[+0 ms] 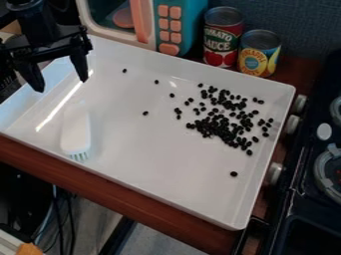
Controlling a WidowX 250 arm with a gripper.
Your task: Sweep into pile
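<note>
The black gripper (61, 82) hangs over the upper left corner of the white tray, its two fingers spread apart with nothing between them. A white brush (77, 130) lies in the left part of the tray, its pale green bristles toward the front edge. It is below and slightly right of the gripper, not touched by it. Black beans (223, 127) are clustered in the right half of the tray (146, 172). Several strays are scattered to the left of the cluster, and a single bean (234, 174) lies nearer the front right.
A toy microwave (172, 27) stands behind the tray, with a red tomato can (222, 37) and a yellow-and-blue can (258, 54) beside it. A dark toy stove (313, 194) borders the right side. The brown table edge (100, 182) runs along the front.
</note>
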